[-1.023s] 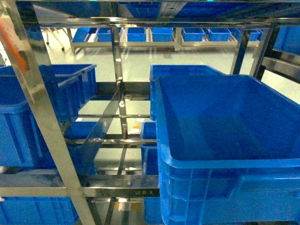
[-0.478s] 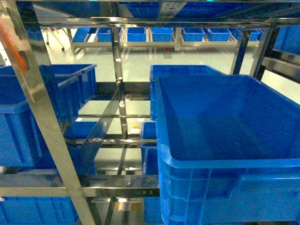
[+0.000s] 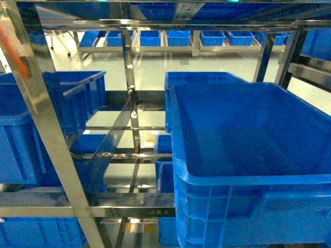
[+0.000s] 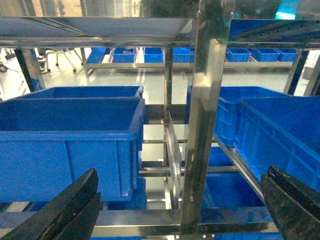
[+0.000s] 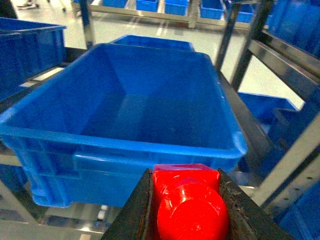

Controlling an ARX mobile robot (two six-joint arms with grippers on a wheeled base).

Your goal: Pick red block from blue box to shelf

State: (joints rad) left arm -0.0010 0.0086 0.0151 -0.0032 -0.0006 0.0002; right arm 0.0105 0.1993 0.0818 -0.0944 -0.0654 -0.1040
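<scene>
Head view: the robot faces the shelf [image 3: 49, 124], a shiny steel rack of uprights and crossbars. A large blue crate [image 3: 248, 129] sits on it at right, open and empty as far as can be seen; more blue crates fill the left side and lower tiers. Neither arm shows here. Beyond lies a pale glossy floor with another row of racked crates.

Left wrist view: the left gripper [image 4: 175, 210] has its two dark fingers spread wide, holding nothing, with a steel upright between them in the background.

Right wrist view: the right gripper [image 5: 187, 210] is clamped on the red block [image 5: 187, 200], stud toward the camera, just short of the crate's near rim. To place it well, I judge the arm should carry the block forward over the rim, lower it, then let go.
</scene>
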